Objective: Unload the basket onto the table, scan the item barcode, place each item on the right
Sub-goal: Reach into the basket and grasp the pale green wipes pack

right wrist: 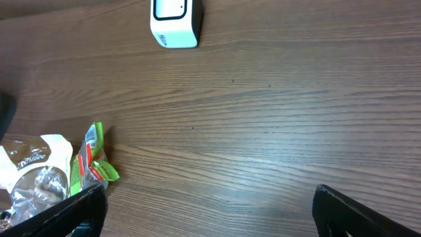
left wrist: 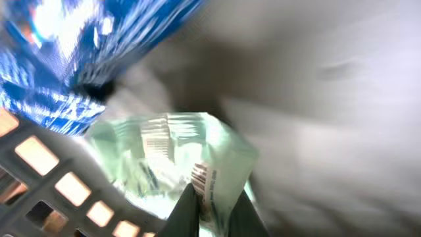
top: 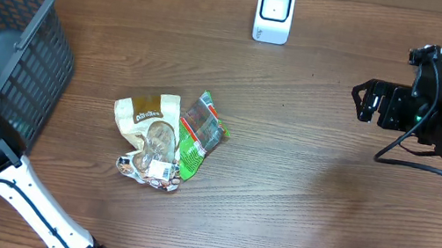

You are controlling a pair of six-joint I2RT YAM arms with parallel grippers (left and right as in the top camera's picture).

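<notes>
In the left wrist view my left gripper [left wrist: 214,197] is shut on the edge of a pale green packet [left wrist: 164,151], an item whose barcode [left wrist: 204,179] shows just above the dark fingers [left wrist: 187,212]. The view is blurred. From overhead the left arm reaches into the grey basket [top: 12,37] and its gripper is visible there. The white scanner [top: 274,12] stands at the table's far edge, also in the right wrist view [right wrist: 174,23]. My right gripper [top: 367,101] hovers open at the right, with nothing between its fingers [right wrist: 72,210].
A beige snack packet [top: 148,121] and a green packet [top: 200,134] lie together mid-table. A blue packet [left wrist: 79,52] lies in the basket beside the held one. The basket's mesh wall [left wrist: 39,184] is close on the left.
</notes>
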